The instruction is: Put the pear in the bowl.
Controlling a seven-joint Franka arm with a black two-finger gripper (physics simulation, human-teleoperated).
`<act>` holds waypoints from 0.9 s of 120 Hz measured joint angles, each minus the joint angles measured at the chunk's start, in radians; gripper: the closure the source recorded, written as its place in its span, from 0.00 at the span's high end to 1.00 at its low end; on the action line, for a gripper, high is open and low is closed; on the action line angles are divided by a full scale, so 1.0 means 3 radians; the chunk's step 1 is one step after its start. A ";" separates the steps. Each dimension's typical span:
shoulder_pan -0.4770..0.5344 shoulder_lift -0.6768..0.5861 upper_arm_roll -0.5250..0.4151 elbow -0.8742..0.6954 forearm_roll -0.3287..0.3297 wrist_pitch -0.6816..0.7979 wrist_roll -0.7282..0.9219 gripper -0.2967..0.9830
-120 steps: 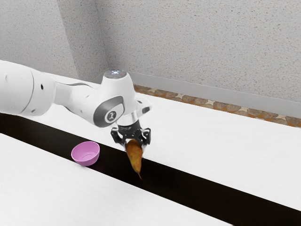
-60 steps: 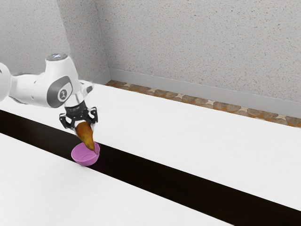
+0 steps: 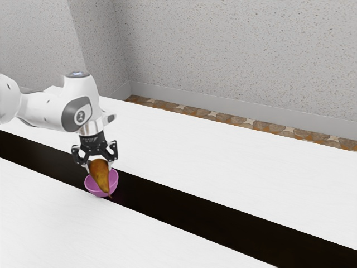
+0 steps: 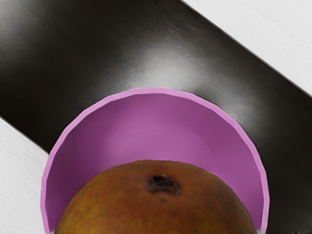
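My gripper [image 3: 99,162] is shut on the brown pear [image 3: 101,177], holding it by its thick end with the stem pointing down. Behind the pear in the exterior view is the pink bowl [image 3: 113,180], partly covered by it; the stem tip overlaps the bowl's lower edge. In the wrist view the pear's blunt end [image 4: 146,204] hides part of the inside of the bowl [image 4: 161,109]. Whether the pear touches the bowl, I cannot tell.
A dark strip [image 3: 223,218] crosses the white table [image 3: 234,162] lengthwise, and the bowl stands on it. Beyond the table rises a speckled wall [image 3: 234,50].
With the pear in its grasp, my gripper has moved toward the exterior view's left to the bowl, and over the last half second it has come lower. The bowl has stayed put.
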 joint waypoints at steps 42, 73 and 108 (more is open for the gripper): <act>-0.0035 -0.0162 -0.0046 0.0130 -0.0026 -0.0045 0.0058 0.72; -0.0221 -0.0564 -0.0106 0.0935 -0.0390 -0.0914 0.0444 0.74; -0.0405 -0.0486 -0.0095 0.2108 -0.0406 -0.2008 0.1067 0.75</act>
